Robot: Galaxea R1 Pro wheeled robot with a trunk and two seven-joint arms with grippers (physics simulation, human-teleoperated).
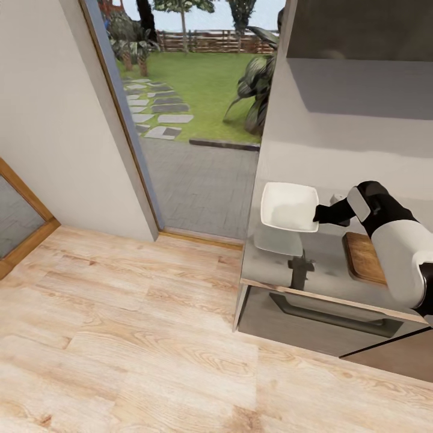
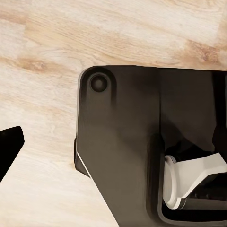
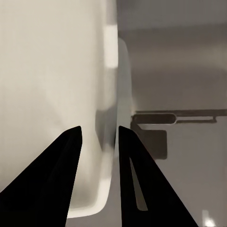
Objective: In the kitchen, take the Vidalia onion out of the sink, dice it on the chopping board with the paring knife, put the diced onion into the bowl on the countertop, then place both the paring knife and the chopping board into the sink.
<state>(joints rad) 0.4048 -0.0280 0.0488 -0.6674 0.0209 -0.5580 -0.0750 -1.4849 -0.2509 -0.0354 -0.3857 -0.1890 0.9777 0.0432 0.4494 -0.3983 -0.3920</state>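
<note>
Light wood floor [image 1: 120, 337] fills foreground; open doorway [image 1: 192, 120] gives onto paved garden. Glossy grey countertop [image 1: 313, 264] at right, over cabinet with dark bar handle [image 1: 337, 316]. Chopping board [image 1: 364, 257] lies on countertop, partly behind right arm. White bowl [image 1: 288, 206] held above countertop near its end, reflection beneath. Right gripper [image 3: 99, 137] nearly closed on bowl rim: one finger inside bowl, other outside, rim between them. Left gripper: state cannot be told; dark fingertip [image 2: 9, 149] over floor, beside black robot base [image 2: 123, 151].

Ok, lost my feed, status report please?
Right gripper clamps rim of shallow white squarish bowl, lifted above glossy grey countertop. Brown wooden chopping board alongside. Left gripper unclear.
</note>
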